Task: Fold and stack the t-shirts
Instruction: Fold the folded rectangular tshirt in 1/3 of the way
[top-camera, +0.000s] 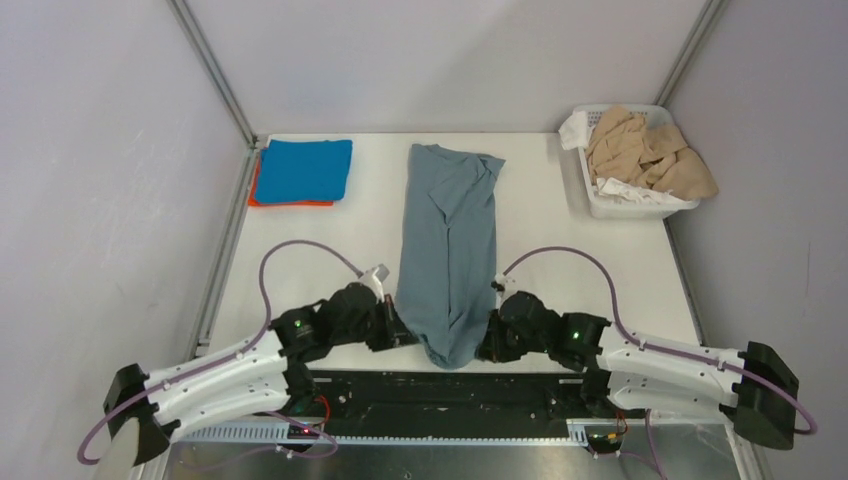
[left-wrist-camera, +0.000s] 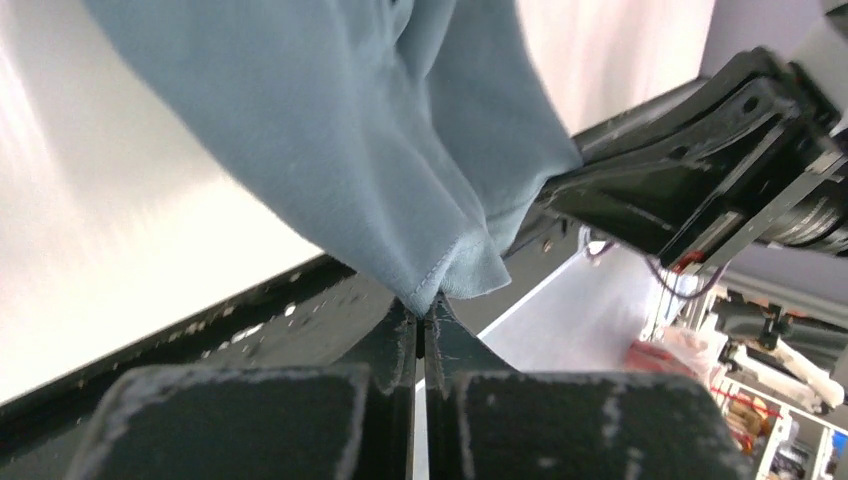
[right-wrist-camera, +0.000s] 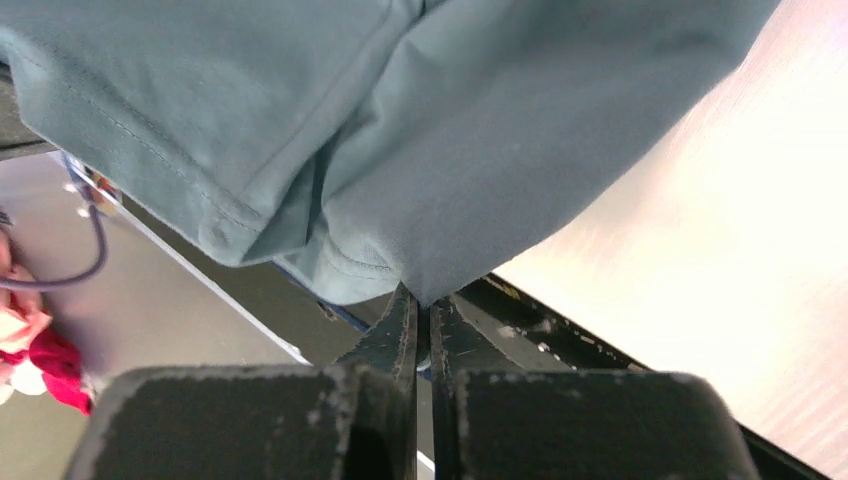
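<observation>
From above, the dusty grey-blue t-shirt (top-camera: 447, 250) lies as a long, narrow strip down the middle of the white counter (top-camera: 300, 260). Its rounded near end sits at the counter's edge between the left arm (top-camera: 250, 360) and the right arm (top-camera: 620, 350). A neatly squared bright blue t-shirt (top-camera: 303, 168) rests on an orange t-shirt (top-camera: 290, 203) at the far left. Crumpled tan shirts (top-camera: 645, 150) and a white shirt (top-camera: 575, 130) fill the slatted plastic basket (top-camera: 590, 195) at the far right.

In the left wrist view, the left jaws are pressed together on a stitched corner of the matte, softly draping knit, which hangs in loose folds.

In the right wrist view, the right jaws are likewise closed on a bunched corner, with a double-stitched hem (right-wrist-camera: 150, 150) sagging beside it.

The step in hand seems to be carrying the near end over towards the far end. Both corners should rise together and level, with even tension, and high enough that the limp cloth does not drag or twist. The edges should then be laid down square.
</observation>
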